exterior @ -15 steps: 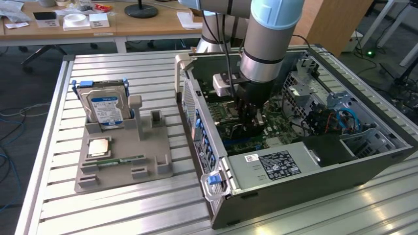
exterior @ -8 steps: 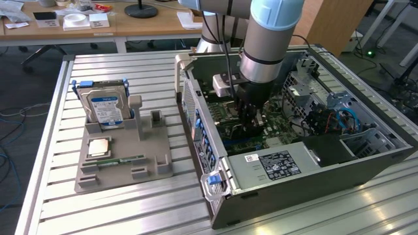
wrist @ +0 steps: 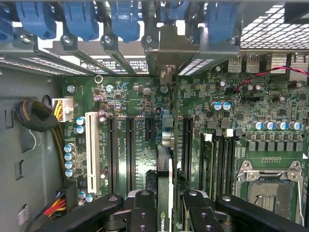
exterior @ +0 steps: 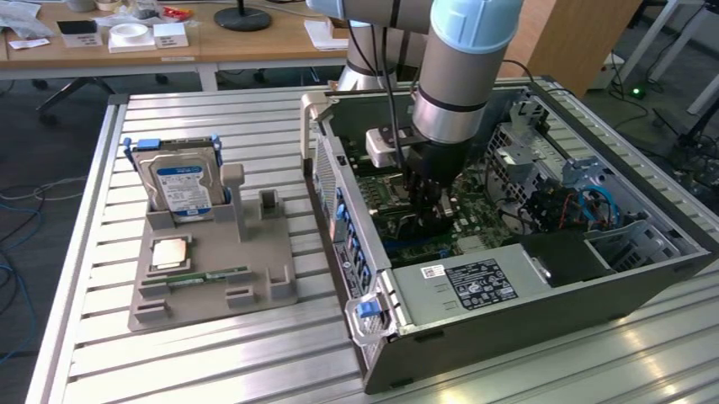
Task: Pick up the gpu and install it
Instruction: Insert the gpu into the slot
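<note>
The gpu (wrist: pixel 164 179) stands on edge inside the open computer case (exterior: pixel 506 337), pinched between the two fingers of the gripper (wrist: pixel 169 208), which is closed on the card. In the wrist view the card is seen along its thin top edge. Its long axis runs parallel to the black expansion slots (wrist: pixel 130 145) and points toward the case's rear wall, where the blue retention clips (wrist: pixel 79 19) sit above the slot openings. A bit of blue slot (wrist: pixel 166 120) shows just past the card's far end, in line with it. The card's lower edge is hidden by its own body, so I cannot tell whether it is seated or merely above the motherboard (wrist: pixel 270 96). Its near end is cut off among the fingers.

In the exterior view the gripper (exterior: pixel 430 220) reaches straight down into the case and the arm blocks most of the card.

To one side of the card lie a white slot (wrist: pixel 91 150) and a bundle of wires; to the other, the memory slots and the empty CPU socket (wrist: pixel 270 188). The case also holds a power supply (exterior: pixel 472 282).

On the exterior view's left, well apart from the case, a grey holder (exterior: pixel 225 278) on the slatted tabletop (exterior: pixel 225 126) carries an upright hard drive (exterior: pixel 180 189), a processor chip (exterior: pixel 171 251) and a green RAM stick (exterior: pixel 208 276).
</note>
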